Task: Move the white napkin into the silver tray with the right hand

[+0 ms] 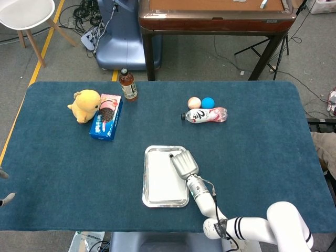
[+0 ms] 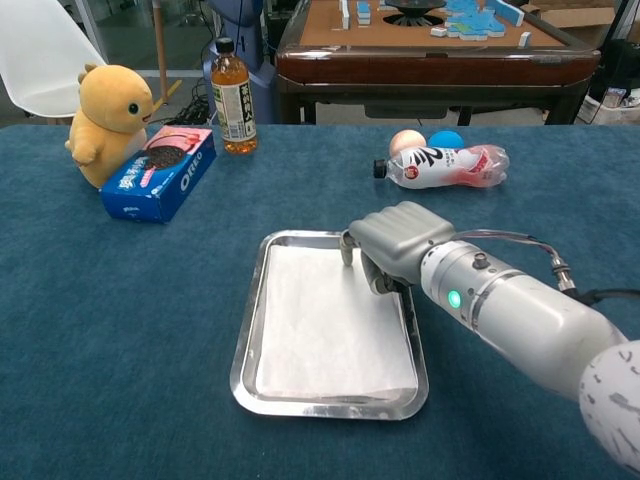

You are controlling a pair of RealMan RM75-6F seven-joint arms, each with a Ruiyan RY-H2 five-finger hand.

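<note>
This looks like a robotics lab or test room set up in a plain indoor space. A tabletop (image 1: pixel 262 157) covered in dark blue cloth carries a staged mix of props: a yellow plush toy (image 1: pixel 85 105), a blue cookie box (image 1: pixel 107 116), a brown drink bottle (image 1: pixel 127 85), two small balls (image 1: pixel 201 102). Behind it, loose cables (image 1: pixel 86 16) lie tangled on the grey floor (image 1: pixel 199 58), yellow tape (image 1: pixel 44 52) marks a line, and a blue machine base (image 1: pixel 118 44) stands by a mahjong table (image 2: pixel 430 40) and a white chair (image 1: pixel 23 16).
</note>
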